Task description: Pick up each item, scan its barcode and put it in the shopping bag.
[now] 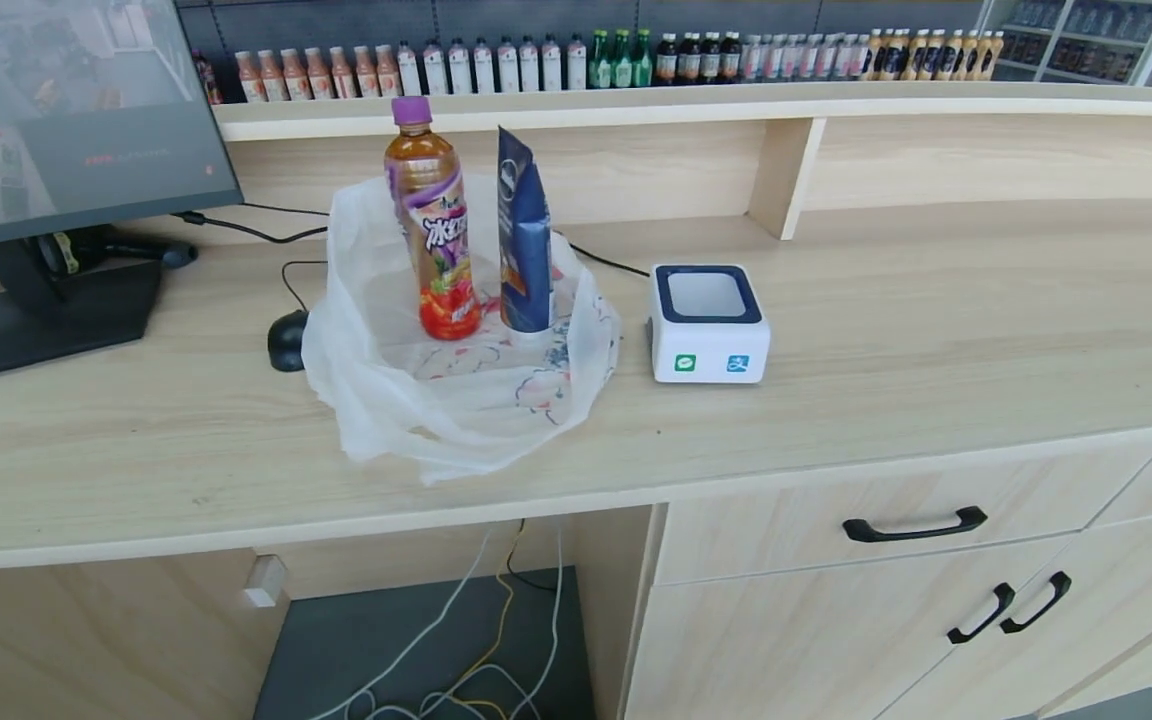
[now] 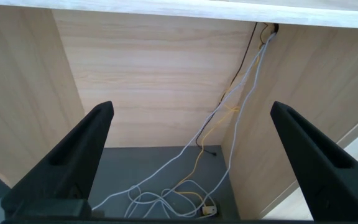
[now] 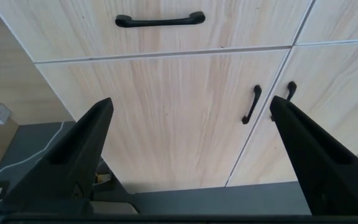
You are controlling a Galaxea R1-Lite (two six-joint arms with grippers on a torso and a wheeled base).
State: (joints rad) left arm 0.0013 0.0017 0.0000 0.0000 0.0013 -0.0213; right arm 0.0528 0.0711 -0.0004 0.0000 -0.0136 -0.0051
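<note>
The bottle and the blue tube stand upright side by side inside the shopping bag, which lies spread open on the counter just beside the scanner — a short trip from scan to bag. Nothing seems left to pack. The left gripper and right gripper hang below the counter — jaws spread wide, holding nothing.

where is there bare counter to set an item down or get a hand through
Widest free patch: the counter right of the scanner, out to its front edge. A bare strip also runs along the front, before the shopping bag. Crowded: the left, where the mouse sits between bag and monitor stand; the bag-to-scanner gap is narrow.
</note>
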